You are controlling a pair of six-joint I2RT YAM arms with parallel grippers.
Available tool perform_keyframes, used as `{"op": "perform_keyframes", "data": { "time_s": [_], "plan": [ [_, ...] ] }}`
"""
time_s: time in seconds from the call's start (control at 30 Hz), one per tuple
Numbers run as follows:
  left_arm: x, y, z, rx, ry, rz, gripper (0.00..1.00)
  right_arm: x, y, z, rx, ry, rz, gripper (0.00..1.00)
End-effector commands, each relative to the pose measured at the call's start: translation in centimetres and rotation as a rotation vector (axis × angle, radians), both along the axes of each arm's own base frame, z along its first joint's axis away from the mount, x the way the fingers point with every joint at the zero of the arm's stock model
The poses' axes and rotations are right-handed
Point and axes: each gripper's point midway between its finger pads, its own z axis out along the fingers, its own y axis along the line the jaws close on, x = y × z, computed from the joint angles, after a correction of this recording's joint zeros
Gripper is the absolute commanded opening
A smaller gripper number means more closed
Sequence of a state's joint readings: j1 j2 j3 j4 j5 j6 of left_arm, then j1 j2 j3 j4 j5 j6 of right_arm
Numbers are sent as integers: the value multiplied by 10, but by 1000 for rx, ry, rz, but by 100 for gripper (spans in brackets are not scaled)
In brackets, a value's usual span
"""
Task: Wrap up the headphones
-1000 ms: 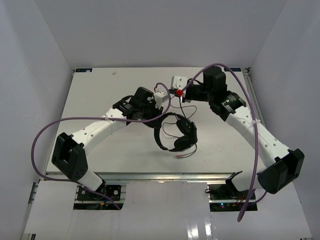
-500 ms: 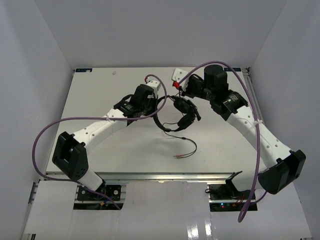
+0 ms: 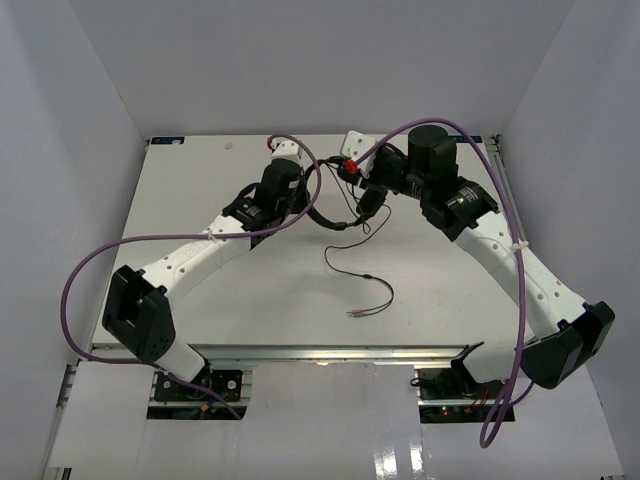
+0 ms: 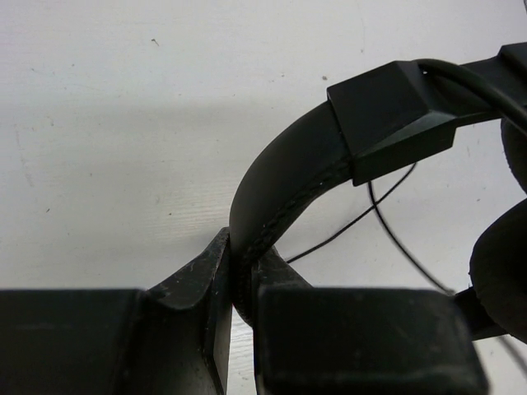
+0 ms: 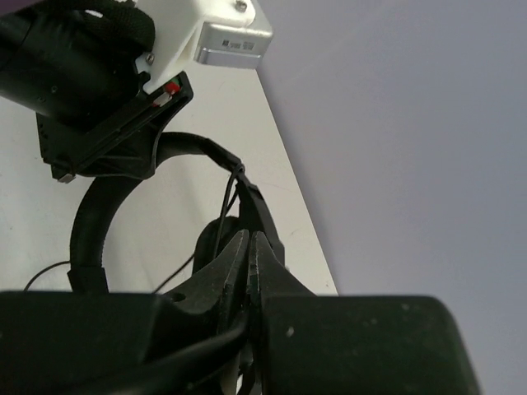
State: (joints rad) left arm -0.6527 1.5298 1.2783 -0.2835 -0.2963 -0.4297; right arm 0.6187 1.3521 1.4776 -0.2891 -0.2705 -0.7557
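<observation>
1. The left claw (image 4: 239,267) is clenched on the headphones (image 4: 284,185). Its two fingers (image 4: 202,284) pinch the curved headband edge-on, and no gap shows on either side of the band.
2. Just past that grip, the headband runs up into a squared black slider block (image 4: 395,115). A padded earcup (image 4: 502,263) hangs at the right edge of the left wrist view.
3. The right claw (image 5: 249,243) is clenched almost completely, its tips nearly meeting. The thin black cord (image 5: 227,206) drops from the end of the headband straight into the slit between the tips, so this claw is grasping the cord.
4. In the right wrist view the left claw sits just beyond the right one, clamped on the far side of the same headband. The band arches between the two claws.
5. From above, the headphones are at the far middle of the table (image 3: 200,290), strung between the two claws, which are close together. The left claw holds the headband's left side, and the right claw is beside the earcup end.
6. The earcups hang clear of the table.
7. The rest of the cord trails toward the near edge and lies in a loose curve on the table. It ends in small reddish plugs (image 3: 357,312), well apart from both claws.
</observation>
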Motion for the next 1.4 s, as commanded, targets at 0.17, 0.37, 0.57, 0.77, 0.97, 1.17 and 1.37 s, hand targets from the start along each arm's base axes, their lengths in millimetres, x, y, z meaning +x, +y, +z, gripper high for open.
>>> {"op": "perform_keyframes", "data": {
  "time_s": [0.17,0.37,0.57,0.77,0.97,1.17,1.37],
  "plan": [
    [41,-30,50,-234,-66,20,0,-2,3,36,19,-109,-12,8],
    [27,-59,41,-225,-47,-115,0,20,-6,38,-7,-172,-122,8],
    [-10,-48,0,-146,-12,-231,0,44,-23,57,21,-208,-197,8],
    [-58,-56,-10,-127,-2,-450,0,67,-24,32,25,-127,-175,8],
    [-95,-66,-2,-132,-36,-618,0,78,-10,-18,33,28,-110,8],
    [-120,-69,21,-156,-98,-714,0,91,-7,-61,52,175,-105,8],
    [-123,-56,42,-146,-136,-671,0,105,-37,-86,137,322,-136,8]
  ]
}}
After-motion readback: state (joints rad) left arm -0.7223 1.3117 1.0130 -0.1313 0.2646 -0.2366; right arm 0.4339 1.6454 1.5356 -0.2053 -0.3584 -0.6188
